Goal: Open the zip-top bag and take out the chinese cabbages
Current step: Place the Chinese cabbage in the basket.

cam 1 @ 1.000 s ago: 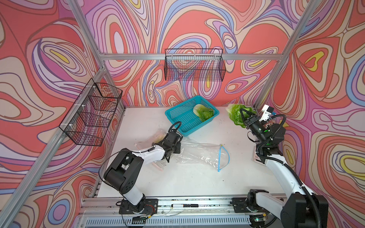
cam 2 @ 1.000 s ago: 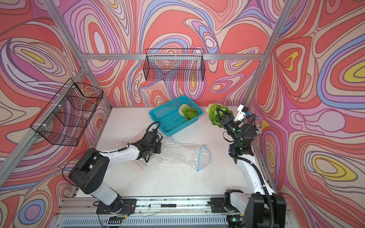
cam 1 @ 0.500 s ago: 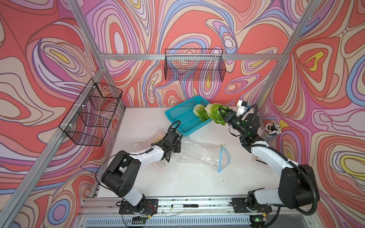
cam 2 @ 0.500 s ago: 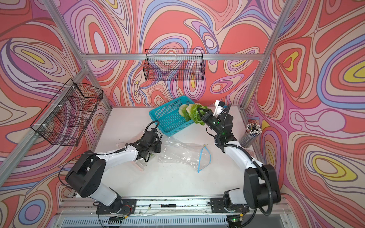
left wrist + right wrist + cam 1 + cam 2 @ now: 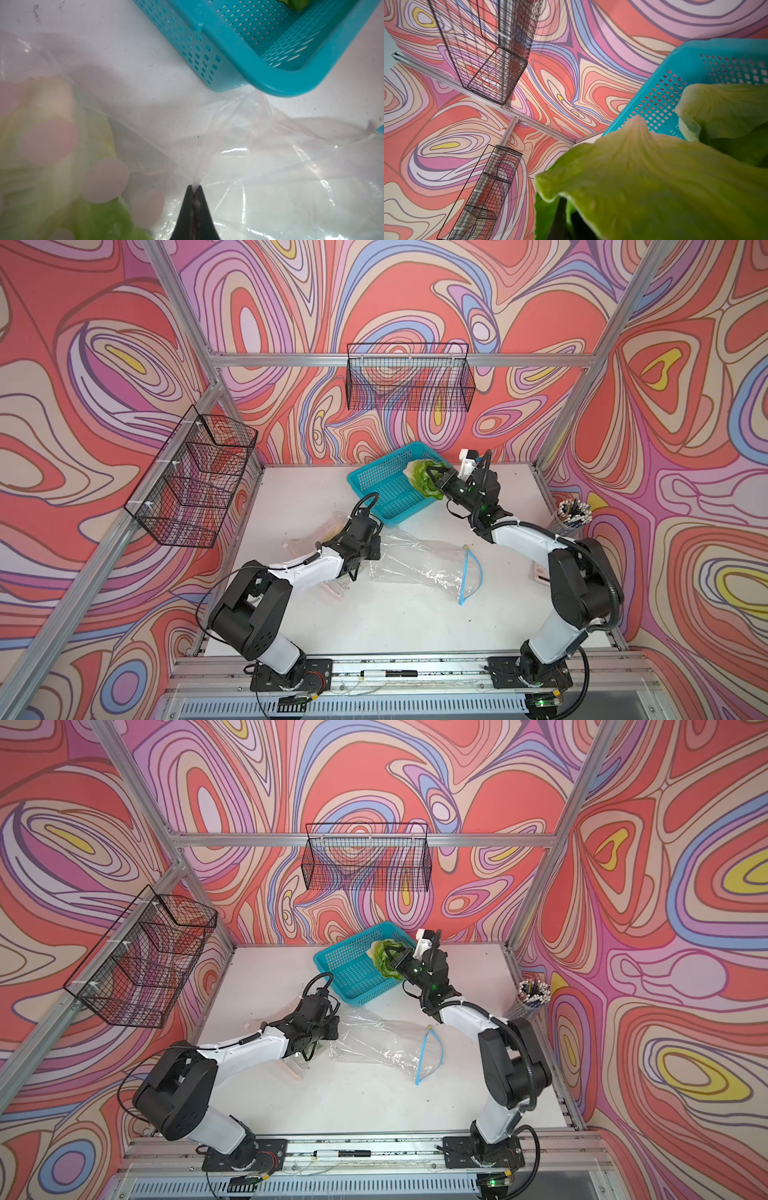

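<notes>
- Left hand [image 5: 194,190]: jaws together, pinching the clear film of the zip-top bag [image 5: 419,564]. It has not moved in the last second.
- The zip-top bag lies flat on the tabletop [image 5: 332,626] with its blue mouth gaping. It looks empty to you.
- A bagged cabbage [image 5: 52,135] sits in a pink-dotted bag [image 5: 104,178] by the left arm.
- Right hand [image 5: 436,481]: clamped on the held cabbage [image 5: 422,485]. It has swung in from the right wall and now hangs over the blue basket [image 5: 374,485].
- You are at the drop, and release looks like the next move.

Right claw [image 5: 392,960] holds a chinese cabbage [image 5: 381,965] over the basket [image 5: 351,973]
</notes>
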Controlling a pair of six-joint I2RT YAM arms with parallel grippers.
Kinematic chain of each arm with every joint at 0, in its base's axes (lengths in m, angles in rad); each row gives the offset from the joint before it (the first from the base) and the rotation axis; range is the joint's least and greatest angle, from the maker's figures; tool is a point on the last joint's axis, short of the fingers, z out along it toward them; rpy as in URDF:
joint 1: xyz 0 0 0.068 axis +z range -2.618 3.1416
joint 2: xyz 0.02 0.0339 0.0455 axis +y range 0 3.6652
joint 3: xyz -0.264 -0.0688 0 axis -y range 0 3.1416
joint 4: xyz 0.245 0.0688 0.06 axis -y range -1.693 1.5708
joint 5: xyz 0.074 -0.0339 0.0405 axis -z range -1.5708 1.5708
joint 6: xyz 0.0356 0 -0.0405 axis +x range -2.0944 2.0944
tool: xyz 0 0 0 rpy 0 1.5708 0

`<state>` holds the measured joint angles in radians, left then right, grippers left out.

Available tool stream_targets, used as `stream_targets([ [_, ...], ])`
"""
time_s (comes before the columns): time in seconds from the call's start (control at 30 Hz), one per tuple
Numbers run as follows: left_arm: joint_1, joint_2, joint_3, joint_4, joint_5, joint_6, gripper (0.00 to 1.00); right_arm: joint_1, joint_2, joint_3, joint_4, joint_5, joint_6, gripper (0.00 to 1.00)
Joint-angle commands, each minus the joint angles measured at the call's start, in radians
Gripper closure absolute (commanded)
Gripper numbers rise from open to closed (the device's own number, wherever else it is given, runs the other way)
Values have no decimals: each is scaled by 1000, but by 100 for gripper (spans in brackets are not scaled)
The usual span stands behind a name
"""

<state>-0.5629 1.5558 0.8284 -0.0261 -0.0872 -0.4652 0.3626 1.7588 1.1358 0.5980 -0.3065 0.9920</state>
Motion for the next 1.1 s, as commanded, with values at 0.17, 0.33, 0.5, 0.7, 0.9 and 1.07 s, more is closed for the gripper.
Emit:
stream_targets([
  [0.17, -2, -29, -22, 5, -14, -16, 100, 42, 180, 175, 8, 51, -6, 100],
  [0.33, -2, -25, -20, 8, -11, -20, 100, 51, 283, 269, -49, 39, -53, 100],
  [0.5, -2, -16, -16, 9, -6, -24, 100, 52, 379, 374, -130, 27, -110, 100],
  [0.7, -2, -14, -18, 5, -9, -23, 100, 52, 471, 492, -247, 26, -191, 100],
  [0.9, -1, -19, -26, 7, -13, -24, 100, 52, 526, 573, -371, 18, -270, 100],
  [1.07, -2, -18, -26, 8, -9, -26, 100, 49, 535, 576, -436, 39, -301, 100],
])
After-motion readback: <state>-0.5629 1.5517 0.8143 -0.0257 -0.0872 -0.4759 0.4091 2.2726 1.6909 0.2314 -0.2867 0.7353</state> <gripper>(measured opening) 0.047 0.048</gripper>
